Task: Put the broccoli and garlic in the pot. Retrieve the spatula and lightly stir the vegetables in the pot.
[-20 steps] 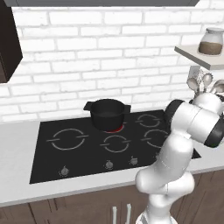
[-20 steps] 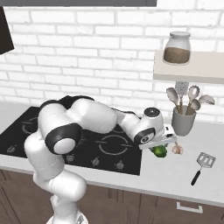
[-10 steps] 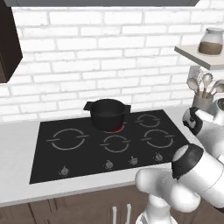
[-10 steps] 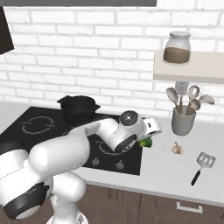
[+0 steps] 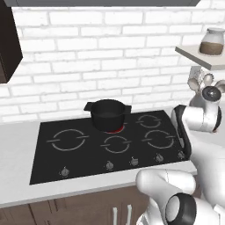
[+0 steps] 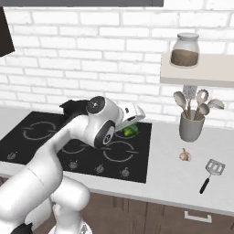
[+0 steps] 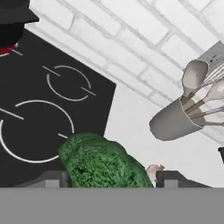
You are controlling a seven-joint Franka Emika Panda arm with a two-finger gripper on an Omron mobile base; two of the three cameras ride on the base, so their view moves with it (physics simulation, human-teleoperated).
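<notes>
Clearly the gripper (image 7: 107,179) held the broccoli (image 7: 101,162) between wide-set fingers, above the hob, with the pot (image 6: 73,108) toward nine o'clock in the right base view. Best carried level and released only once centred over the rim.

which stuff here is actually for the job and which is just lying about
For the job:
- broccoli, held between the tool fingers over the hob
- garlic, on the counter
- pot, on the hob
- spatula, flat on the counter

Just lying about:
- grey utensil cup with spoons
- jar on the shelf
</notes>
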